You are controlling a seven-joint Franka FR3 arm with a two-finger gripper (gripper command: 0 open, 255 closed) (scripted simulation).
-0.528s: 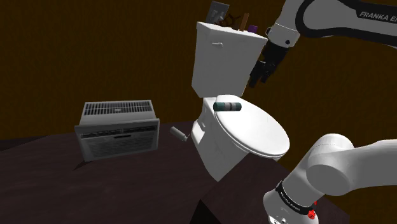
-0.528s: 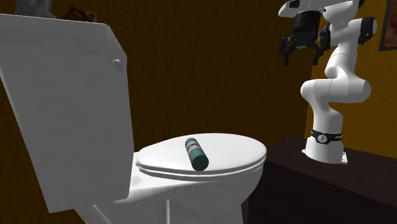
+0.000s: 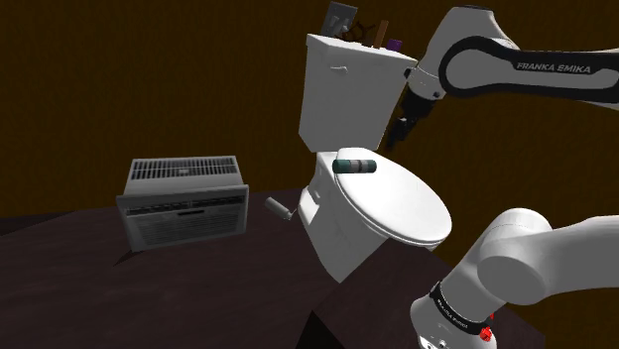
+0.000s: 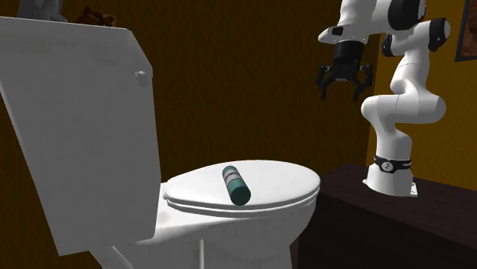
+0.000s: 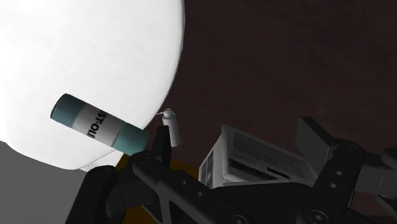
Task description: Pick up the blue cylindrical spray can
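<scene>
The spray can (image 3: 354, 165) is teal with a white label band. It lies on its side on the closed white toilet lid (image 3: 402, 208), near the tank (image 3: 347, 89). In the second exterior view the can (image 4: 236, 184) rests across the middle of the lid (image 4: 279, 179). My black gripper (image 4: 339, 92) hangs open in the air, above the lid and to that view's right of the can, holding nothing. In the shoulder view the gripper (image 3: 397, 137) is just right of the tank, above the can. In the wrist view the can (image 5: 100, 124) lies beyond my one finger (image 5: 149, 159), off the gap between the two.
A grey air-conditioner unit (image 3: 184, 203) stands on the dark floor left of the toilet. A small grey handle-like object (image 3: 280, 209) lies between them. Small items (image 3: 362, 35) crowd the tank top. My base sits on a dark stand (image 4: 359, 222).
The arm has swung the gripper lower and closer to the toilet, leftward in the second exterior view. The fingers stay open. The can has not moved.
</scene>
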